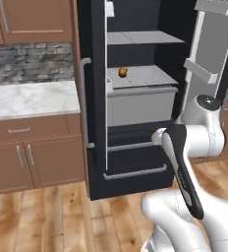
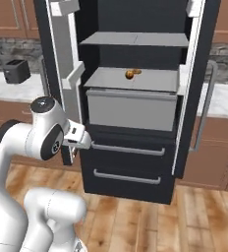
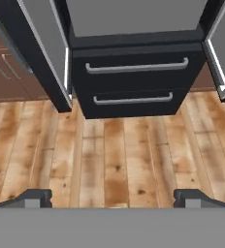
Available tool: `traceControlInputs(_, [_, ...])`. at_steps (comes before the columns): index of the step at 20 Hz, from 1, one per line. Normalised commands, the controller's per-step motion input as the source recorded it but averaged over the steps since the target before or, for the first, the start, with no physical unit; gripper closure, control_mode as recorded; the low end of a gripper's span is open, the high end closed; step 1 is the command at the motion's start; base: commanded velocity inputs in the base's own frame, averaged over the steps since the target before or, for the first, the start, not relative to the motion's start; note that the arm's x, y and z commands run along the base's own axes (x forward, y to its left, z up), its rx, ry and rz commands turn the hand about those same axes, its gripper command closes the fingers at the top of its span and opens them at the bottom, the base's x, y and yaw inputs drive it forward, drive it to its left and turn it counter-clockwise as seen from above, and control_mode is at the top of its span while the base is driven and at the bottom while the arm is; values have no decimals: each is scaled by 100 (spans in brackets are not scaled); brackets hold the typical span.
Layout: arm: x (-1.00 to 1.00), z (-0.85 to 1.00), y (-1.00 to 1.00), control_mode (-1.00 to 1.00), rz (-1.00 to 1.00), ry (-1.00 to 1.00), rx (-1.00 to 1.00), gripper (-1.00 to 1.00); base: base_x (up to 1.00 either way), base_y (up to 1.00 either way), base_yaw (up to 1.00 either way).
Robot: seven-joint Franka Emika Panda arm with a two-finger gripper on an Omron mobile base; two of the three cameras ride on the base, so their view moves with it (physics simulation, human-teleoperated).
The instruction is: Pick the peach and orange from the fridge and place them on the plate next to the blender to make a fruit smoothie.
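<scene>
The black fridge [image 1: 99,98] stands with both doors open, its pale grey shelves and drawer [image 2: 130,109] showing. On the shelf above the drawer sits a small round orange-brown fruit [image 1: 122,72] [image 2: 129,74]; I cannot tell whether it is the peach or the orange. A second small orange shape [image 2: 137,72] lies just behind it, too small to name. My gripper [image 3: 113,197] is open with nothing between its fingertips. It points down at the wooden floor in front of the fridge's lower drawers [image 3: 136,68], well below the fruit. The plate and blender are out of view.
The open left door [image 2: 67,59] with its shelf bins stands close to my hand [image 2: 78,137]. The right door [image 2: 197,88] swings out towards a marble counter. Left of the fridge, another marble counter [image 1: 32,98] tops brown cabinets, and a black toaster [image 2: 15,70] stands on it.
</scene>
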Motion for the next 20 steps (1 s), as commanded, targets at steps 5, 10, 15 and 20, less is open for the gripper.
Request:
traceControlInputs(5, [0,0,0,100,0,0,0,-100,100,-21,17])
traceControlInputs(10, [0,0,0,100,0,0,0,-100,89,-34,5])
traceControlInputs(15, [0,0,0,100,0,0,0,-100,65,-37,0])
traceControlInputs(20, [0,0,0,100,0,0,0,-100,62,-24,0])
